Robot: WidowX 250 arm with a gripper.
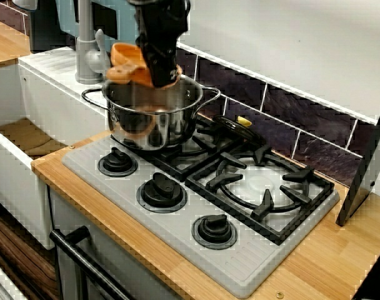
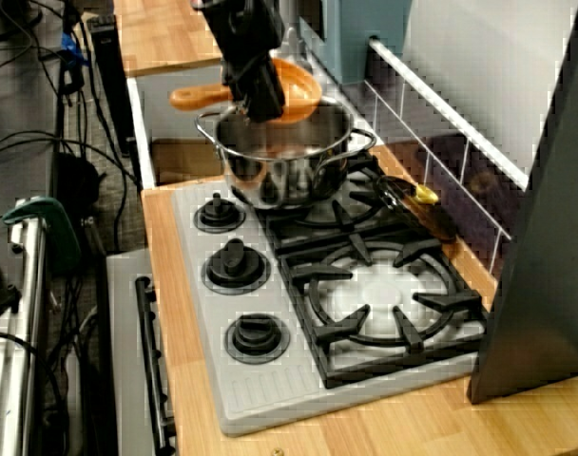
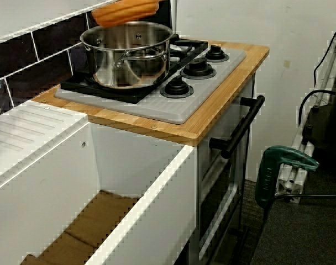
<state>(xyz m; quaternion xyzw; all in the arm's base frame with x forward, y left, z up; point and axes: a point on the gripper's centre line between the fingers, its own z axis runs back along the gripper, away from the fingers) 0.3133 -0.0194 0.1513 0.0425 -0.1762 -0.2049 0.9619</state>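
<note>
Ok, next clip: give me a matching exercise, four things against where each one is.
Things: 1 pot; 2 orange spoon; 3 knobs; 4 tap.
Places: A along the front of the stove; B on a burner; C in the gripper, above the pot; D on the white counter.
Pairs: 1-B; 2-C; 3-A; 4-D.

Pot point(image 1: 154, 119): on the left burner of the stove point(image 1: 252, 262), seen from the knob side.
Ladle point(image 1: 130, 62): in the air over the pot's rim, clamped in the gripper point(image 1: 162, 72).
Free burner point(image 1: 260, 187): right of the pot.
Knobs point(image 1: 162, 190): three in a row along the stove's front.
Sink point(image 1: 15, 187): left of the stove, set lower.
Faucet point(image 1: 87, 50): behind the sink.
Tiles point(image 1: 302, 119): behind the stove.
Oven handle point(image 1: 77, 247): below the knobs.
</note>
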